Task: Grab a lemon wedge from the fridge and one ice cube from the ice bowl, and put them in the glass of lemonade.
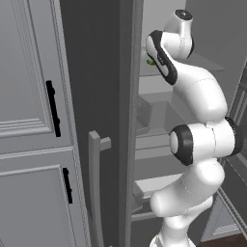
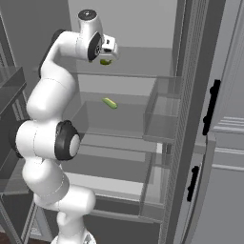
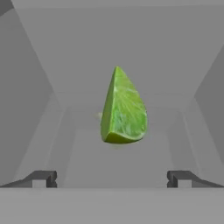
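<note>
Hand view: the gripper [image 3: 112,179] is spread wide and holds nothing, one finger tip [image 3: 43,178] at the left, the lemon wedge [image 3: 123,109] just ahead in the middle. It sits on a smooth grey shelf [image 2: 138,62] high in the fridge [image 2: 190,95]. The wedge is small, pointy and slick, so I think it could tip or slide away if one finger bumps it first.

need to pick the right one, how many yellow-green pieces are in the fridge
2: one on the upper shelf right by the gripper, the lemon wedge; another piece on the shelf below. More may be hidden behind the arm.
</note>
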You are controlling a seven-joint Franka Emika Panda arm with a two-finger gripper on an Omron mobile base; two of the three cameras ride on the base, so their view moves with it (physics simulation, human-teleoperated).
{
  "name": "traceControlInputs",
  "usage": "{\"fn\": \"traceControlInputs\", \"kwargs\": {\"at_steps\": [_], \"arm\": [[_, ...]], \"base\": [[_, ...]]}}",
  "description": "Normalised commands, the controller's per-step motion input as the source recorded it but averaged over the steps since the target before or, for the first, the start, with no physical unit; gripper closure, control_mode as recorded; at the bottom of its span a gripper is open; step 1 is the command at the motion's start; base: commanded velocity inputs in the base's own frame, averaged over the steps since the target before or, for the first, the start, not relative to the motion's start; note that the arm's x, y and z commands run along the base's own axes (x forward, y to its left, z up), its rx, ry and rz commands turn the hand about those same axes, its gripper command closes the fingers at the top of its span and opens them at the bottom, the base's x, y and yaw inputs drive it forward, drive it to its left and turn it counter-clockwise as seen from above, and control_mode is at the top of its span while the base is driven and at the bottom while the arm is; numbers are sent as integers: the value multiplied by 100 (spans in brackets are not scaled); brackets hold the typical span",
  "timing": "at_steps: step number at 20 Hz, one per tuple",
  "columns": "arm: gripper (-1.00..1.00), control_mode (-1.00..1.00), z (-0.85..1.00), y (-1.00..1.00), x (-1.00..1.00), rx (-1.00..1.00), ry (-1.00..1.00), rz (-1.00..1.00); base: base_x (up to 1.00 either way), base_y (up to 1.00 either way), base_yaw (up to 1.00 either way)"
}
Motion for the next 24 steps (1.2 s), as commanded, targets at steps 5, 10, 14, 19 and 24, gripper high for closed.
{"fn": "traceControlInputs", "kwargs": {"at_steps": [5, 10, 14, 19, 24], "arm": [[-100, -100, -14, 0, 54, 0, 6, 0], [-100, -100, -14, 0, 59, 0, 4, 0], [-100, -100, -11, 0, 46, 0, 0, -1], [-100, -100, -29, 0, 2, -1, 0, -5], [-100, -100, -22, 0, -13, -2, -4, -10]], "base": [[0, 0, 0], [0, 0, 0], [0, 0, 0], [0, 0, 0], [0, 0, 0]]}}
